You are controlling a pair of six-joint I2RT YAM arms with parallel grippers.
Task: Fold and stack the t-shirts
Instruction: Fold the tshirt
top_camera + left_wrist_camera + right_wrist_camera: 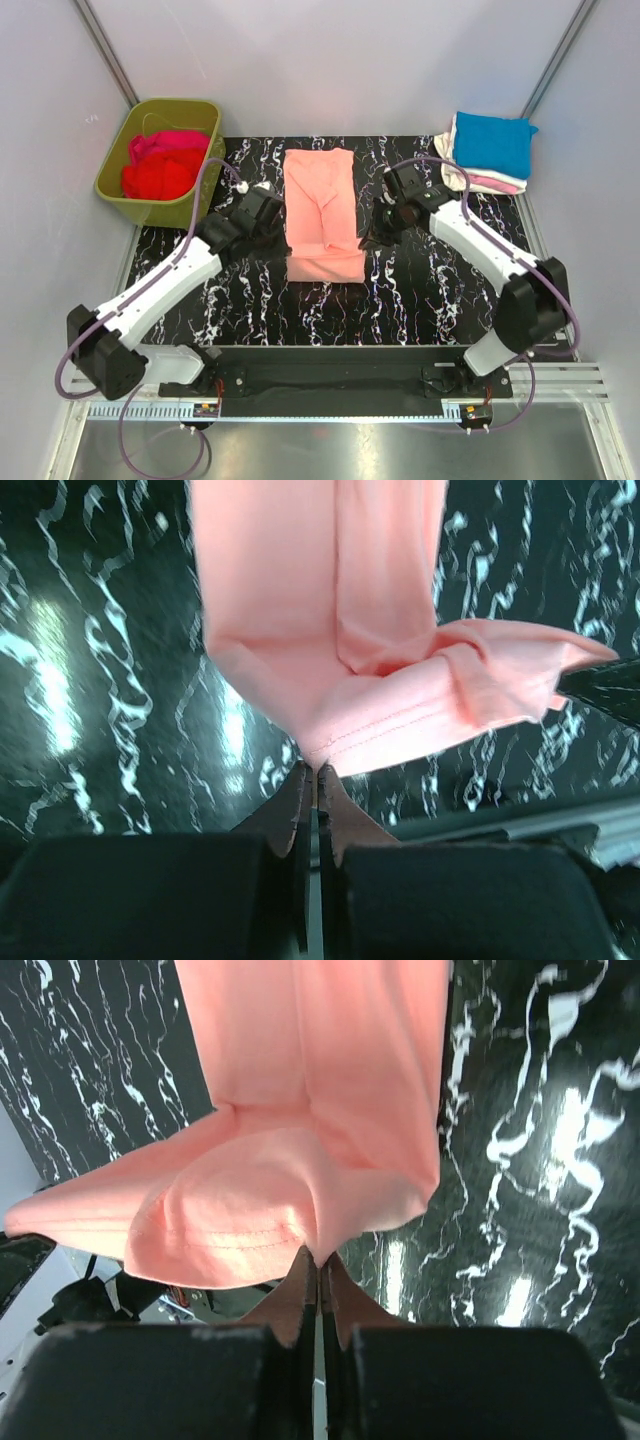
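Note:
A salmon-pink t-shirt (320, 195) lies as a long strip on the black marbled table (430, 290). Its near end is doubled back over itself and held a little above the table. My left gripper (283, 224) is shut on the left corner of that lifted hem, seen in the left wrist view (317, 770) under the pink cloth (300, 610). My right gripper (367, 236) is shut on the right corner, seen in the right wrist view (320, 1253) under the cloth (310, 1090). The right gripper's dark tip also shows in the left wrist view (605, 687).
An olive-green tub (115, 185) at the back left holds a red tee (160, 178) and a magenta tee (175, 140). A stack at the back right has a bright blue tee (493, 143) on top of cream and pink ones (490, 184).

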